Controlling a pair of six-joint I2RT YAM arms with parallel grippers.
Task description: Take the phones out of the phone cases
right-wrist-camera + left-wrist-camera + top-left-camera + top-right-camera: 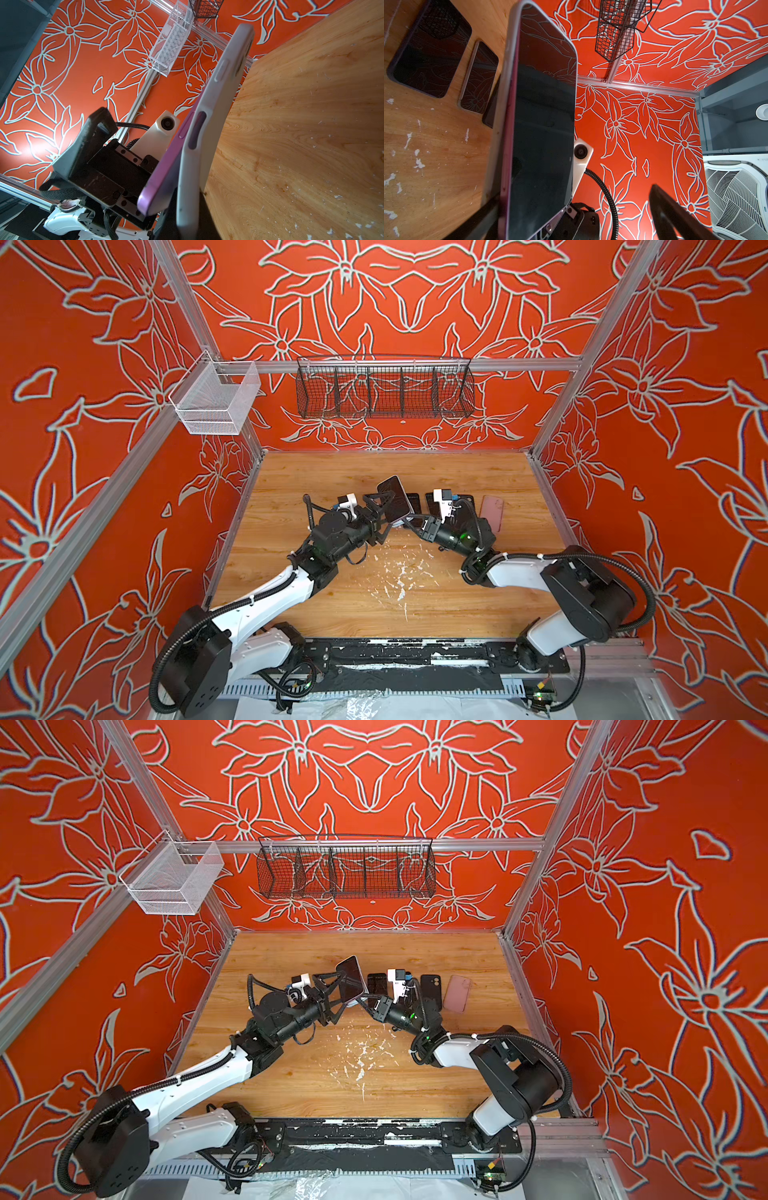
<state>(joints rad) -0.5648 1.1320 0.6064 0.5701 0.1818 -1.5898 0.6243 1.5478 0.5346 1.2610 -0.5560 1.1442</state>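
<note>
Right hand [409, 523] pinches the case [207, 124] low, upright over the counter [332, 472]; phone [164, 176] corner stands free. My left hand [384, 512] gapes wide, fingers [670, 209] cut off.

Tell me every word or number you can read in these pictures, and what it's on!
No word, number or brand can be read anywhere.
Lilac phone: its dark glossy screen is blank, showing only reflections.
Pale grey silicone phone case: no print shows.
White vented air-conditioner panel: there is a tiny blue mark at its edge, too small and blurred to read.
</note>
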